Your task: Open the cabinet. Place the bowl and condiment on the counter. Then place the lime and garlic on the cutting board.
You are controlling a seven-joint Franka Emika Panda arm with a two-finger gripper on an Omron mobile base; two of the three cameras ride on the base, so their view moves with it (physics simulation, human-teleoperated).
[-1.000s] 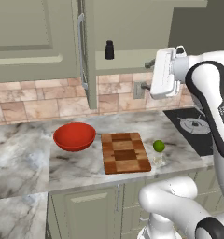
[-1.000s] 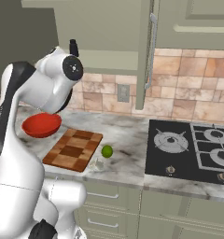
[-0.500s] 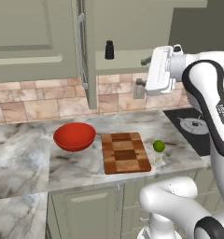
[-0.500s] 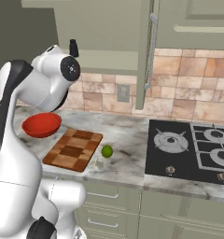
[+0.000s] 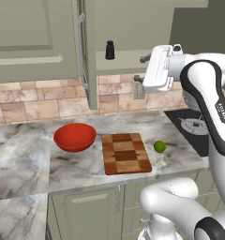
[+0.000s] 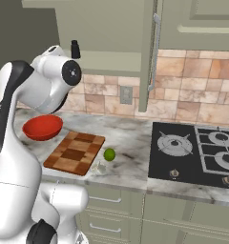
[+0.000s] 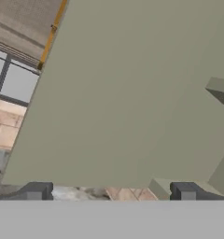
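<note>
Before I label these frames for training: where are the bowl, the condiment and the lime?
bowl (image 5: 74, 137): left base view, centre of its red inside.
condiment (image 5: 109, 50): left base view, middle of the black bottle, on the cabinet shelf.
lime (image 5: 159, 146): left base view, middle of the green fruit.

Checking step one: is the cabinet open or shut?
Open. The cabinet door stands edge-on, and the condiment sits upright on its exposed shelf.

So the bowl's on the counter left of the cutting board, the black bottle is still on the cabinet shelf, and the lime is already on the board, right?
Not quite. The lime is not on the cutting board; it lies on the counter just off the board's right edge, as the left base view shows. The bowl and the black bottle are as you say.
</note>
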